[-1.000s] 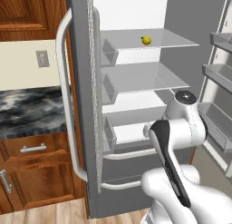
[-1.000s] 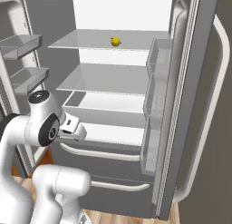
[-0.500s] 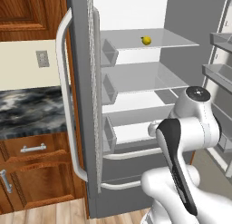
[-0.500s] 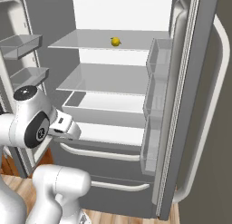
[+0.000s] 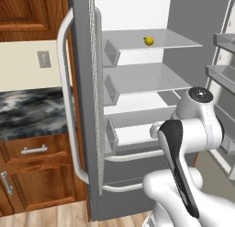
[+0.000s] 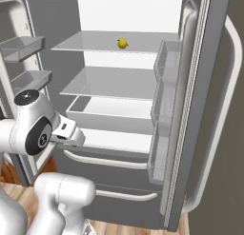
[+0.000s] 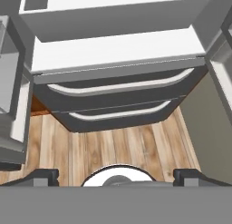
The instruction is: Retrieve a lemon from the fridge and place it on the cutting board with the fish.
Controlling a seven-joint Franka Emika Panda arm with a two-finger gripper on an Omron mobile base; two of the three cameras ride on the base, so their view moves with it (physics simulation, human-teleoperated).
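Arm [image 5: 183, 143] swung rightward; roundish lemon [image 5: 148, 41] sits on top shelf [image 5: 174, 37].

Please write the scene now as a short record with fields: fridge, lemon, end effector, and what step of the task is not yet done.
fridge: doors open, white inside, glass shelves
lemon: on the top glass shelf, toward the front, alone
end effector: open, holding nothing, pointing down at the two lower drawers and the wood floor
not yet done: lemon not grasped; arm is low, in front of the fridge
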